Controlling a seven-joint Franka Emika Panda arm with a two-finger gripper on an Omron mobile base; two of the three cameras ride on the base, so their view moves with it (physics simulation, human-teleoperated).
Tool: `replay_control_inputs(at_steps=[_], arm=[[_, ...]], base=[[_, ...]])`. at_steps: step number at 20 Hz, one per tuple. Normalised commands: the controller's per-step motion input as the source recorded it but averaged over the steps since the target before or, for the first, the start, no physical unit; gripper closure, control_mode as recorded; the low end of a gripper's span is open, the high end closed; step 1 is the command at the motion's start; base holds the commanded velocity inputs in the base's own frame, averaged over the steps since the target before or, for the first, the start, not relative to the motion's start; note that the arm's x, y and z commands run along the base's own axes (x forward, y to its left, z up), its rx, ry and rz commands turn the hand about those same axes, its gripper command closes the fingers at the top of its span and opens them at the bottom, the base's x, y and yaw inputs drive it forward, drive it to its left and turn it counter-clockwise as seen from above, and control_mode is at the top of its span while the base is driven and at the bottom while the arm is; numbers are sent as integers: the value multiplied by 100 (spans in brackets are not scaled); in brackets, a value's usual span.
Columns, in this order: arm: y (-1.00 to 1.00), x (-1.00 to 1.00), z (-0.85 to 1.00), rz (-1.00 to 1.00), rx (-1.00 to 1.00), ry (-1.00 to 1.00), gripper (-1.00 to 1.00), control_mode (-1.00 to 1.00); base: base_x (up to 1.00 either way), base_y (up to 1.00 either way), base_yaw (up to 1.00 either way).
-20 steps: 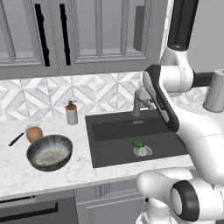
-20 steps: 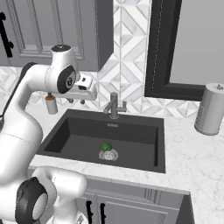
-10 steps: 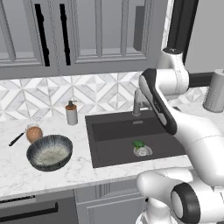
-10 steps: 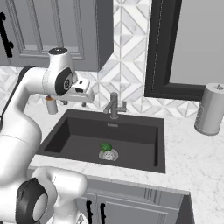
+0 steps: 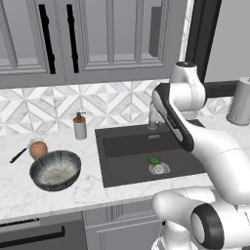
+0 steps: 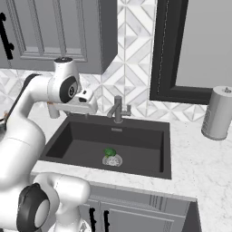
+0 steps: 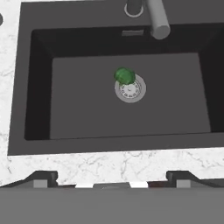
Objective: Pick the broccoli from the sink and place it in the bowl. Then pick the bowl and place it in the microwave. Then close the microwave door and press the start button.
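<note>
Gripper (image 7: 112, 177) wide open above broccoli (image 7: 124, 75), no legible writing.

Broccoli (image 7: 124, 75): small green floret on the floor of the dark sink (image 7: 78, 109), touching the drain rim, near basin centre. Bowl (image 5: 55, 170): upright, empty, on surface left of sink, near front edge.

Green broccoli (image 7: 124, 75) at the drain's (image 7: 130, 89) edge, low in the dark sink (image 7: 39, 87).
</note>
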Motion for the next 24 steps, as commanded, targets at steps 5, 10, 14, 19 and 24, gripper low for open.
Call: replay_control_inputs(at_steps=[5,10,14,19,24], arm=[[0,9,-38,0,0,9,-100,-100],[-1,25,-34,0,0,13,-100,-100],[1,23,-37,-1,-2,11,-100,-100],[3,16,-31,-1,-2,10,-100,-100],[3,1,-40,0,-3,10,-100,-100]], base=[[0,0,0],[0,0,0],[0,0,0],[0,0,0],[0,0,0]])
